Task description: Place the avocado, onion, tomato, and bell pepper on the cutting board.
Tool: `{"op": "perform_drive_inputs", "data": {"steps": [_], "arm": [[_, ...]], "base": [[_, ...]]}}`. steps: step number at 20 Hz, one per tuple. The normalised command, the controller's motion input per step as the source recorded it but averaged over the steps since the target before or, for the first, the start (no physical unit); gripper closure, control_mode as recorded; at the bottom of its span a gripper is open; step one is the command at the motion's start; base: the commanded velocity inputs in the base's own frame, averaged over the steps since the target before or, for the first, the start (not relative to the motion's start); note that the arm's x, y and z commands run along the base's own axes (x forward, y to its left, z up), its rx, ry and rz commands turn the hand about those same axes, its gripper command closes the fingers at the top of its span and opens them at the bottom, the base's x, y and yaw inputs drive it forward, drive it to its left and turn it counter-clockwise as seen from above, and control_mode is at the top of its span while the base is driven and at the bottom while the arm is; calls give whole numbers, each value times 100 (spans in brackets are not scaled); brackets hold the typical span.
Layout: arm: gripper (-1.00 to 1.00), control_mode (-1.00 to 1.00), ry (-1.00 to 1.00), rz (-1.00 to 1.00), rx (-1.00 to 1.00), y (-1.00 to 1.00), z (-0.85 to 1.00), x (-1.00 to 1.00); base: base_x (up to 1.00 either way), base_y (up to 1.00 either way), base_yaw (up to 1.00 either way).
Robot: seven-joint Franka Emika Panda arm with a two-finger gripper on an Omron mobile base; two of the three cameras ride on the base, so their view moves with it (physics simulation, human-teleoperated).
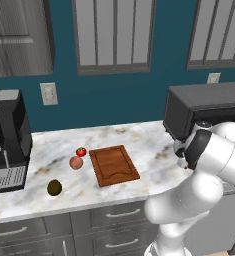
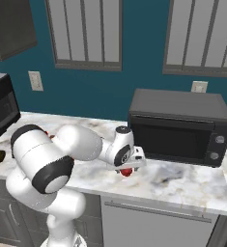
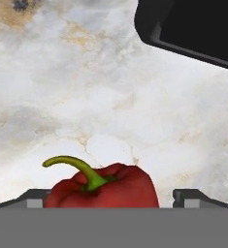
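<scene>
The jaws [image 3: 113, 198] are sitting spread apart, one finger on each side of the bell pepper [image 3: 103, 189], which is lying on the marble desk [image 1: 139, 135] between them; whether the fingers are touching its skin cannot be told. In the right base view the bell pepper [image 2: 127, 171] is peeking out just under the hand, a short way in front of the black microwave [image 2: 180, 126] and near the desk's front edge. In the hand view the microwave's dark corner [image 3: 193, 29] is looming well beyond the pepper, with bare marble lying open between them.

The cutting board [image 1: 114, 164] is lying flat toward the middle of the desk, its near corner close to the front edge. The tomato [image 1: 81, 151] is sitting just off the board's far left corner, the onion [image 1: 76, 162] is resting beside it, slightly nearer the front, and the avocado [image 1: 54, 187] is lying further left, near the front edge. A coffee machine [image 1: 6, 140] is closing off the desk's left end.
</scene>
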Motion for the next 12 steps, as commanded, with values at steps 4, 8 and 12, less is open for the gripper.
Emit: {"op": "perform_drive_inputs", "data": {"steps": [4, 8, 12], "arm": [[100, -100, 3, 0, 0, 0, -18, 6], [100, -100, 1, 0, 1, 0, -7, 2], [100, -100, 4, 0, 9, 0, -10, 0]], "base": [[0, 0, 0], [0, 0, 0], [0, 0, 0]]}}
